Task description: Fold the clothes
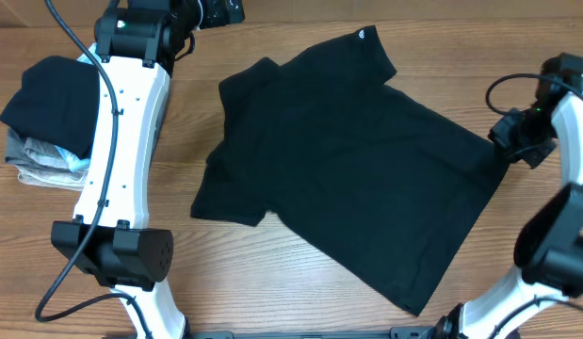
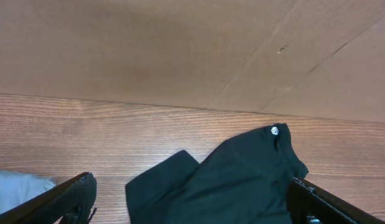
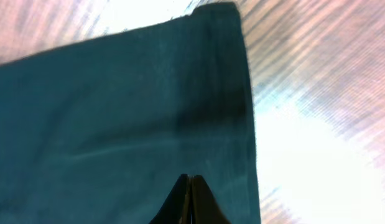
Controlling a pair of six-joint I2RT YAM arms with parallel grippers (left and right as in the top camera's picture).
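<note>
One black T-shirt [image 1: 348, 160] is the job, and it lies spread out flat on the wooden table [image 1: 300, 282], turned a bit crooked. It has to lie flat like this first, I think, so that a fold comes out neat and not lumpy. A little white mark [image 2: 274, 130] shows on the far part of the shirt, the part closest to my left arm.

My right gripper [image 3: 190, 185] is above the shirt's right side, close to its edge and near a corner. Its two fingers are pressed tight together with no gap, and their tips are above the cloth. It looks to me like they are holding nothing. An edge is a good place to pinch, because then I can lift that side and lay it over the middle.

My left gripper [image 2: 192, 193] hangs above the far side of the table with its fingers spread wide. It holds nothing. I think it waits there, looking down at the far edge of the shirt, so it can grab that side when I need it.

Off to the left, well apart from the shirt, sits a pile of folded clothes [image 1: 46, 104] with a dark one on top. No fold is made in the shirt yet.
</note>
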